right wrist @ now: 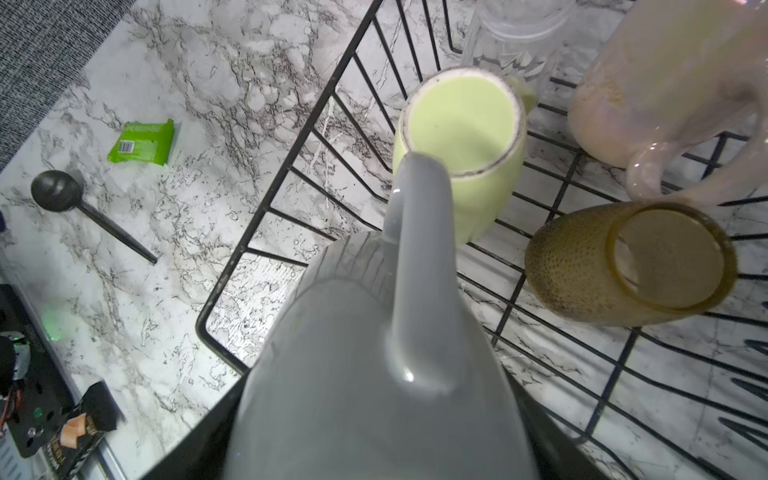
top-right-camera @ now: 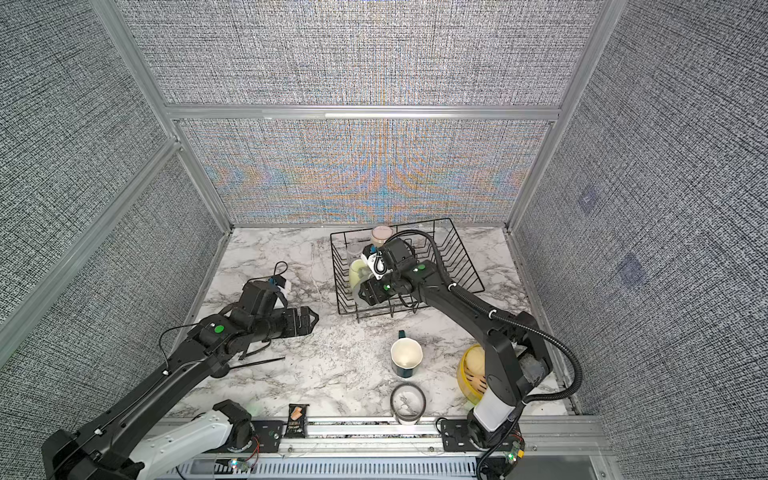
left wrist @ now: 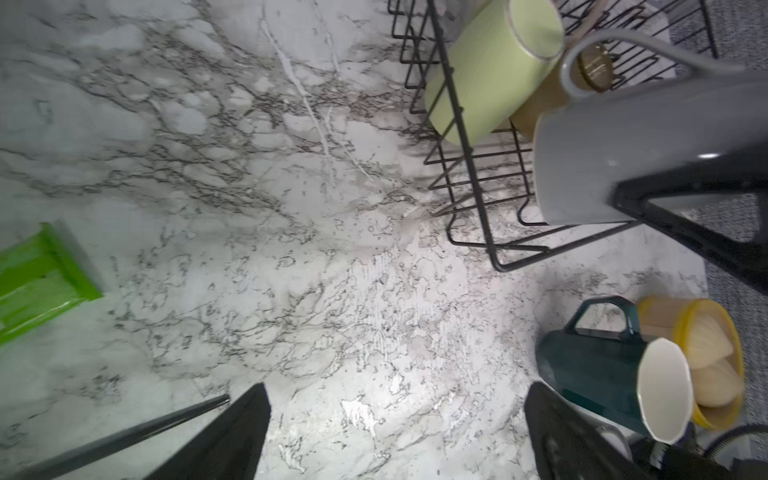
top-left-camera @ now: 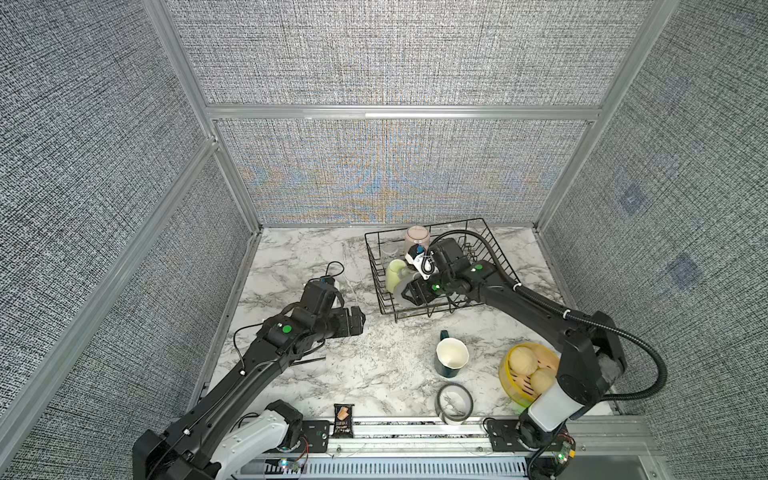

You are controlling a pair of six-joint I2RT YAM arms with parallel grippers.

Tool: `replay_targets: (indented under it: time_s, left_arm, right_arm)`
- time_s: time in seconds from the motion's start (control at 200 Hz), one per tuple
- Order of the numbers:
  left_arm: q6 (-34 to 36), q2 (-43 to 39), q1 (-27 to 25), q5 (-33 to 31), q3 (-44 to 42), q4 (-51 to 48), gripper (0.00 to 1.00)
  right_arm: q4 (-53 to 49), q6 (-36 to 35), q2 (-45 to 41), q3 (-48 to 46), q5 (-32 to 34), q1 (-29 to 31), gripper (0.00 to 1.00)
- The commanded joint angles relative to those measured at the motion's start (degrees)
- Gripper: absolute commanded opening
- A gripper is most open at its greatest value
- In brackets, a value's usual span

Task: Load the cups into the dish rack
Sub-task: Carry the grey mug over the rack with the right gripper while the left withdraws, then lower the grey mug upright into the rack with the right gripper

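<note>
The desk (top-left-camera: 316,257) carries the dish rack (right wrist: 268,199) toward the back. The right gripper (top-left-camera: 411,291) clasps the grey mug (right wrist: 353,353) at the rack's near corner; the left gripper (left wrist: 397,390) gapes wide, empty. Inside are the pink mug (top-left-camera: 417,239), pale green mug (top-left-camera: 395,274), amber tumbler (right wrist: 623,266) and clear glass (top-left-camera: 390,248); the dark teal mug (top-left-camera: 451,357) stands outside on the desk.
</note>
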Motion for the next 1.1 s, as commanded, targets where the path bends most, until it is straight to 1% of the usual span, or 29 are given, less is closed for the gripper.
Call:
replay_targets:
  time_s: [0.0,0.12,0.325,0.435,0.745,1.02,1.091]
  left_arm:
    - [-0.3,-0.3,0.4,-3.0,-0.3,-1.7,0.96]
    - [-0.3,-0.4,0.7,-3.0,-0.6,-1.7,0.96]
    - [-0.4,-0.7,1.0,-2.7,-1.0,-1.4,0.97]
    - [-0.4,-0.9,1.2,-2.8,-1.4,-1.5,0.97]
    - [-0.7,-0.9,2.1,-2.6,-2.8,-0.4,0.97]
    - [-0.7,-0.2,2.9,-1.4,-3.5,0.5,0.97]
    - [-0.8,-0.2,3.0,-1.2,-3.7,0.7,0.97]
  right_arm:
    - [-0.9,-2.7,-0.1,0.8,1.8,0.7,0.63]
    - [-2.6,-6.0,0.2,2.0,1.7,0.9,0.63]
    - [-5.5,-14.0,2.4,4.4,-0.7,1.4,0.63]
    - [-8.5,-17.5,4.1,6.7,-0.2,2.0,0.63]
    - [-14.3,-22.5,10.0,11.6,6.8,4.1,0.63]
    - [-17.3,-23.8,14.6,14.5,12.1,5.0,0.64]
    - [-18.0,-24.3,15.6,15.2,13.5,5.6,0.66]
